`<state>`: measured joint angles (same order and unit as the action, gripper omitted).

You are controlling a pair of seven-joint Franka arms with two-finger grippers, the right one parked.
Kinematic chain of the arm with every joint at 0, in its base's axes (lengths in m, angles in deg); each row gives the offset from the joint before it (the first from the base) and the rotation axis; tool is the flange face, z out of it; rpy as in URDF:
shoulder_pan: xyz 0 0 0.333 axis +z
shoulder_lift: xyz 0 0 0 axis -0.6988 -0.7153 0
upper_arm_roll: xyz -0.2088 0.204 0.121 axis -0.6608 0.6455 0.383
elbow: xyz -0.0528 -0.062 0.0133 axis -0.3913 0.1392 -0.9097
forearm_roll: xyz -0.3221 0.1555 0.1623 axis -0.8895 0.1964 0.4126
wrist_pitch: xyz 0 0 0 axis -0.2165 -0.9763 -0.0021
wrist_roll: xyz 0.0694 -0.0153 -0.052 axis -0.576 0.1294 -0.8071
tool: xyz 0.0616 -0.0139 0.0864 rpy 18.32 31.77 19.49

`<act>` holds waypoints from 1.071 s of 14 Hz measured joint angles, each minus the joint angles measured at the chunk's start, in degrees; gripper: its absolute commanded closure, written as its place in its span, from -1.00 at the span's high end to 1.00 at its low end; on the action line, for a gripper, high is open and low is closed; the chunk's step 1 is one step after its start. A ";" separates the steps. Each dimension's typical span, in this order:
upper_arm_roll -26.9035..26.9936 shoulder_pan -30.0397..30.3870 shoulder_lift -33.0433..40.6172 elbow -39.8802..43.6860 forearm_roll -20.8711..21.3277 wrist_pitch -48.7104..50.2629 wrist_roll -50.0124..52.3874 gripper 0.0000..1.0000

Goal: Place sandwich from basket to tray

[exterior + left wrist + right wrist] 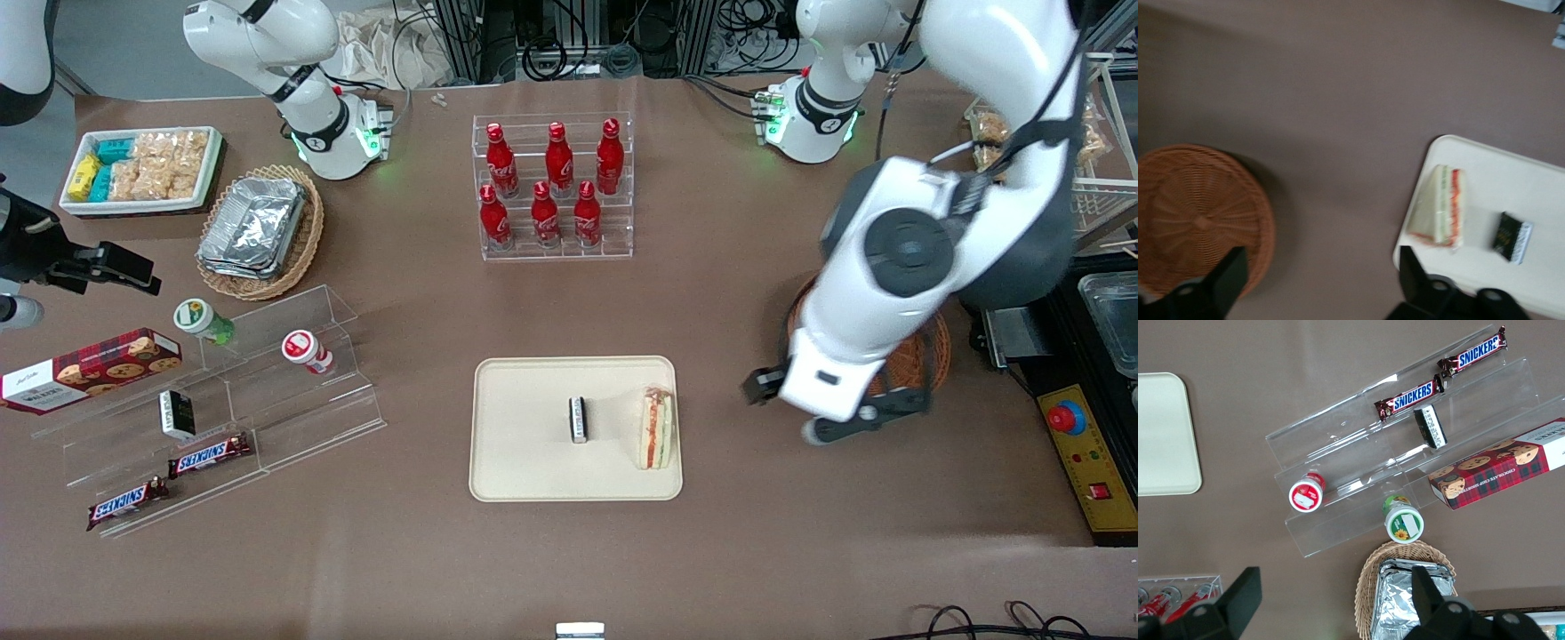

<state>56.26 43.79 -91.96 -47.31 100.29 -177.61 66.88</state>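
The sandwich [656, 428] lies at the tray [524, 471] edge nearest the basket [1198, 213] (now empty). The gripper [1321, 273], fingers apart and holding nothing, hovers between them; a low sweep could nudge the wedge off the rim.

A robotics lab staged as a snack shop: a brown surface [569, 569] with arm bases [338, 142] bolted on, cable bundles [551, 44] along its edge, an emergency-stop box [1080, 453], and acrylic racks displaying cola bottles [553, 182] and candy bars [209, 456].

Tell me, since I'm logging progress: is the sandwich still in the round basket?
No, the sandwich lies on the tray, the basket is empty, and the open end effector holds nothing.
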 measured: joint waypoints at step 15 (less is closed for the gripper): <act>26.58 -4.35 19.98 -18.95 -12.18 0.36 -44.16 1.00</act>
<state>82.84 39.45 -71.98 -66.26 88.11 -177.25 22.72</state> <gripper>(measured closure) 0.000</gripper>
